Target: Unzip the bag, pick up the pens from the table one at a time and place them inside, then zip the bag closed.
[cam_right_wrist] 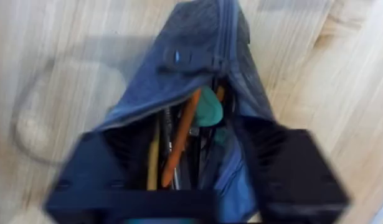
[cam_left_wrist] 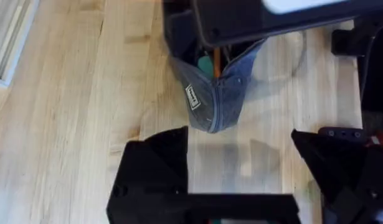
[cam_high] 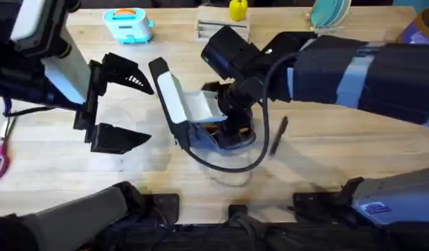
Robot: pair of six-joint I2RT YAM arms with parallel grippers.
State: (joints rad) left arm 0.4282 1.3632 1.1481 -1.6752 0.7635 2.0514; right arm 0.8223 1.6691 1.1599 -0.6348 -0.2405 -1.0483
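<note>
So, roughly how things are set up:
bag (cam_high: 221, 129): sat mid-table (cam_high: 326, 174), mouth open; the orange pen (cam_right_wrist: 182, 134) is seen poking out among other stuff.
right gripper (cam_right_wrist: 197, 180): parked right over the bag's mouth, fingers spread either side of it, the orange pen already in the bag.
black pen (cam_high: 278, 136): left lying just beside the bag, not yet collected.
left gripper (cam_high: 120, 104): held off to the bag's other side, jaws wide apart, nothing held, likely kept clear.
</note>
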